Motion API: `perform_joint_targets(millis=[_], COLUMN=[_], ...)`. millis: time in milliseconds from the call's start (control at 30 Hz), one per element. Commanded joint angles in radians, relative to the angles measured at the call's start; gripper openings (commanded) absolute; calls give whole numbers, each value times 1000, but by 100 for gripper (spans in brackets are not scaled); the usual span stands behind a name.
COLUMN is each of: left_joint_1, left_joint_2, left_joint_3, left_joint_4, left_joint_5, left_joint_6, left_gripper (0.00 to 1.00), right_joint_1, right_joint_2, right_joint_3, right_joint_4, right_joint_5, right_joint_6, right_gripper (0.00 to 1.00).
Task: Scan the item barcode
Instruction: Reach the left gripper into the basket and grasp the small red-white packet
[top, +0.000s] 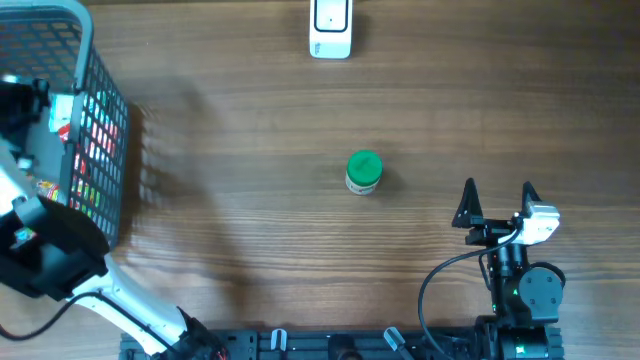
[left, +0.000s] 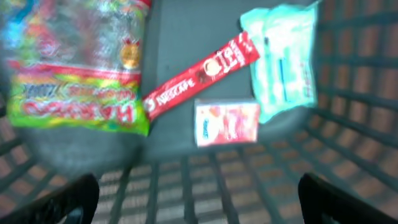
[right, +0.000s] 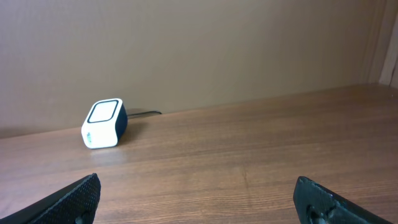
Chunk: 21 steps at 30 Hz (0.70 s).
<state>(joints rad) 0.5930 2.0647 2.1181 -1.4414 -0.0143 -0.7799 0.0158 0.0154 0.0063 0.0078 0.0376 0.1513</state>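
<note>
scanner near far edge of table

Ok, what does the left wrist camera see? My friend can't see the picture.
A dark mesh basket seen from above, holding a colourful candy bag, a red stick packet, a small pink box and a pale green pack. The picture is blurry; the open left gripper hangs over them, holding nothing.

Green-lidded jar upright mid-table, white scanner at far edge
</note>
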Motion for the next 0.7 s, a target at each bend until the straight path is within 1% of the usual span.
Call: perform_joint_targets(millis=[0, 133, 233, 367, 467, 500, 533, 600, 667], left_joint_1=[-8, -24, -43, -82, -108, -116, -123, -132, -135], left_joint_2=[6, 10, 16, 41, 60, 68, 75, 83, 82], left_joint_3=[-198, -379, -463, -491, -491, -491, -492, -492, -491], left_joint_4=[147, 343, 453, 542, 563, 563, 560, 539, 511], left_joint_5=[43, 105, 108, 108, 107, 103, 100, 87, 65], left_joint_6=[-42, -43, -43, -43, -43, -43, -43, -43, -43], left_gripper=[100, 100, 100, 100, 100, 94, 81, 51, 26], right_joint_1=[-4, -4, -4, -4, -4, -4, -4, -4, -4], right_joint_2=[-11, -11, -11, -11, -11, -11, -11, -11, -11], right_joint_3=[-1, -1, -1, -1, -1, -1, -1, -1, -1], right_joint_4=[3, 3, 3, 3, 3, 3, 3, 3, 3], right_joint_5=[6, 6, 6, 6, 6, 6, 6, 6, 6], right_joint_6=[-18, -18, -18, -19, -18, -18, -19, -18, -18], right_gripper=[100, 100, 100, 100, 100, 100, 100, 100, 100])
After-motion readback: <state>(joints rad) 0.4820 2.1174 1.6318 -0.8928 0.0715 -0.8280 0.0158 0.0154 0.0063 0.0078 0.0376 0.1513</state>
